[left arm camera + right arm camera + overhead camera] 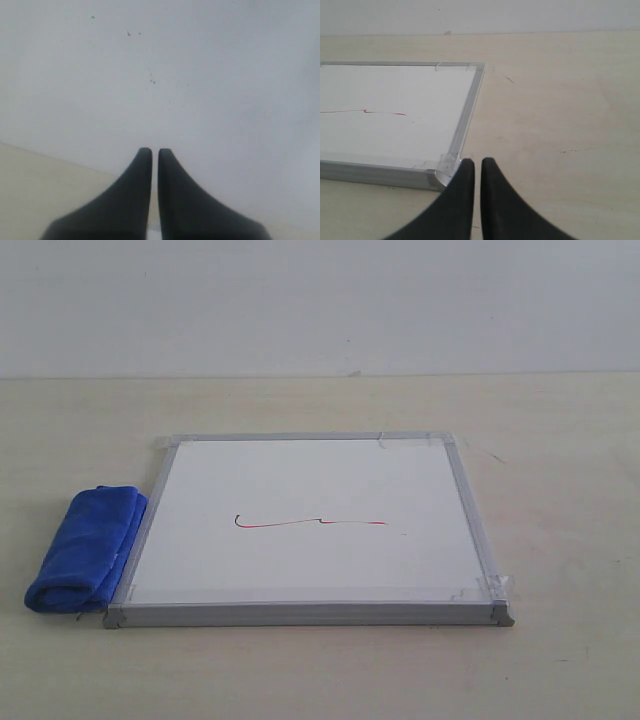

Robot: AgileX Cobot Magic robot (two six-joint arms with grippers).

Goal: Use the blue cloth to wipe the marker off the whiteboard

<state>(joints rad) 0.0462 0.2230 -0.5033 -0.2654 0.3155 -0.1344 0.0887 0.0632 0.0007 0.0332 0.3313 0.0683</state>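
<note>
Just marker [310, 523] on whiteboard [300, 565], blue cloth [88, 550] adj.

A pale beige table [560, 660] fills the near part of the scene and meets a plain grey-white wall [320, 300] along its far edge. A thin dark scratch [489, 454] marks the table right of centre. A small dark spot [352, 372] sits at the seam, and tiny specks [150, 75] dot the wall.

Whiteboard [310, 480]: smooth, faintly glossy white face, framed in satin silver-grey metal. Blue cloth [85, 550]: fuzzy, matt microfibre. Worktop [570, 540]: matt, pale beige surface, lightly scuffed.
</note>
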